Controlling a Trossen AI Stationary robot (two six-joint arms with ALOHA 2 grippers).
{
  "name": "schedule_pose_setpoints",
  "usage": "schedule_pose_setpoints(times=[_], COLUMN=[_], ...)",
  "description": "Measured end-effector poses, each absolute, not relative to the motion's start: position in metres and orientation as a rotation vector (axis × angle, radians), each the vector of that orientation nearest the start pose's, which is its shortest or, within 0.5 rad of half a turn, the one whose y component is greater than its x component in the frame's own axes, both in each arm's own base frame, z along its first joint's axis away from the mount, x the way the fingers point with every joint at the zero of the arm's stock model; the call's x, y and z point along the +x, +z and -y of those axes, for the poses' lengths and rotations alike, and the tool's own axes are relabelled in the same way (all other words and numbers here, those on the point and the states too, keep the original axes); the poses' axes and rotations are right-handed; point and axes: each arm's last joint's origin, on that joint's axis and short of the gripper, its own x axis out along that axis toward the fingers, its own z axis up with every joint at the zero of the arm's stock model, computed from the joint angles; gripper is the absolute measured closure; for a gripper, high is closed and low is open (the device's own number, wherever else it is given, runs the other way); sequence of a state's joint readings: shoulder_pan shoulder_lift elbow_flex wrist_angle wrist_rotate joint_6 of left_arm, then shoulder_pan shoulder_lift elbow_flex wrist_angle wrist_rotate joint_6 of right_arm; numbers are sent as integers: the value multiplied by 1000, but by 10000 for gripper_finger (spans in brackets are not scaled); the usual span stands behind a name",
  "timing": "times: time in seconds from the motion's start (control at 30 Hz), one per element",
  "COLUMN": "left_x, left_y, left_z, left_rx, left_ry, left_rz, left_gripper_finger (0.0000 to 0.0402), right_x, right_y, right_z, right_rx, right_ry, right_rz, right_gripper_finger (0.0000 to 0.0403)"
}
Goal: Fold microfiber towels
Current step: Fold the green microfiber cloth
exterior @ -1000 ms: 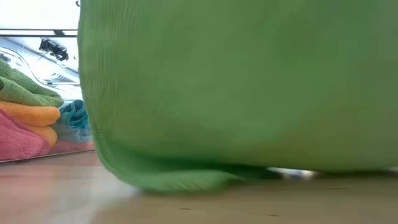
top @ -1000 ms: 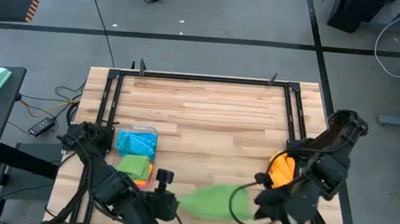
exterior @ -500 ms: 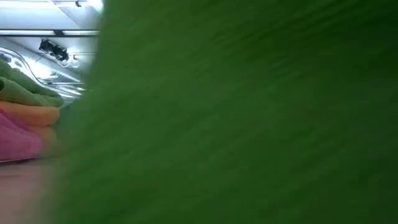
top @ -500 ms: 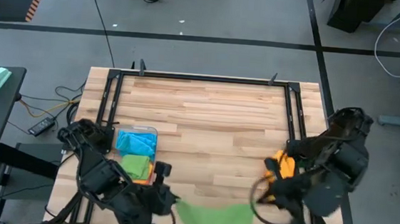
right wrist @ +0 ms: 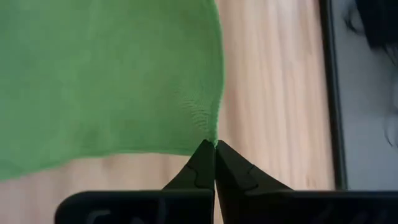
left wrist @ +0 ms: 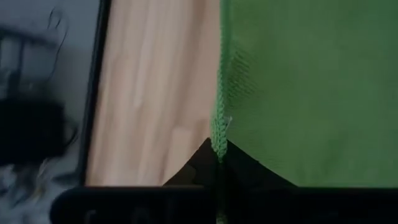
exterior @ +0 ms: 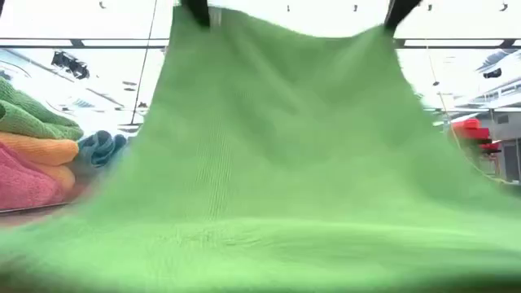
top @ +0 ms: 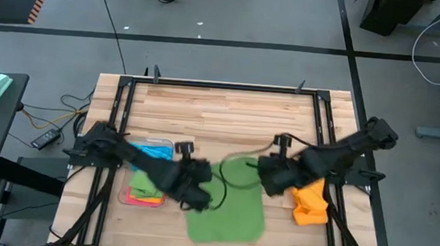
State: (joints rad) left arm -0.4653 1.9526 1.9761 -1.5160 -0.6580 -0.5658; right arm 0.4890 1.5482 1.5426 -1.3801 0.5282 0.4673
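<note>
One green microfiber towel [top: 228, 214] is spread between my two grippers near the table's near middle. In the low view it [exterior: 277, 163] hangs like a curtain from its two upper corners. My left gripper [top: 202, 186] is shut on its left far corner. My right gripper [top: 263, 173] is shut on its right far corner. Folded pink, orange, green and blue towels [exterior: 41, 155] lie stacked in the clear tray [top: 145, 197] at the left. An orange towel [top: 309, 202] lies crumpled at the right. My left gripper pinches the green towel's left far corner at its stitched edge [left wrist: 219, 134] between its two fingers, from above. The corner is lifted and the towel's near part [exterior: 244, 252] lies on the table. My right gripper pinches the towel's right far corner [right wrist: 213, 138] between its two fingertips, from above. The corner is lifted, and the upper edge [exterior: 293, 32] sags only slightly between the two grippers.
Black frame rails [top: 118, 115] run along the table's left and right sides. Bare wood [top: 228, 116] lies on the far half. A cable loop [top: 236, 171] hangs between the arms above the towel.
Both grippers have gone from the near edge toward the table's middle and down, carrying the green towel's corners. The towel, already held stretched between the grippers a second ago, is now spread out, its far edge lifted and its near part trailing on the table.
</note>
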Motion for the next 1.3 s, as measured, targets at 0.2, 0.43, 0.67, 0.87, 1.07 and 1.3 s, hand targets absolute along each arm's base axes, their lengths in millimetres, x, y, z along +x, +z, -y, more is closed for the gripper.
schedule_pose_setpoints(times=[0.2, 0.43, 0.67, 0.87, 1.07, 1.3], left_x=[349, 349, 350, 347, 335, 323], left_y=[280, 237, 225, 237, 264, 282], left_z=[96, 51, 7, -48, -100, -147], left_rx=[345, 448, 535, 519, 504, 467], left_ry=[625, 647, 606, 594, 608, 541], left_rz=[-1315, -1477, -1589, -1621, -1551, -1456], left_gripper_finger=[373, 394, 372, 392, 384, 382], right_x=[273, 289, 297, 298, 295, 286], right_y=[290, 264, 264, 268, 276, 284], right_z=[-61, -6, 42, 85, 130, 170], right_rx=[-271, -327, -413, -504, -618, -687], right_ry=[-427, -445, -448, -443, -482, -469], right_rz=[-1246, -1247, -1234, -1213, -1177, -1101], right_gripper_finger=[397, 397, 397, 397, 397, 397])
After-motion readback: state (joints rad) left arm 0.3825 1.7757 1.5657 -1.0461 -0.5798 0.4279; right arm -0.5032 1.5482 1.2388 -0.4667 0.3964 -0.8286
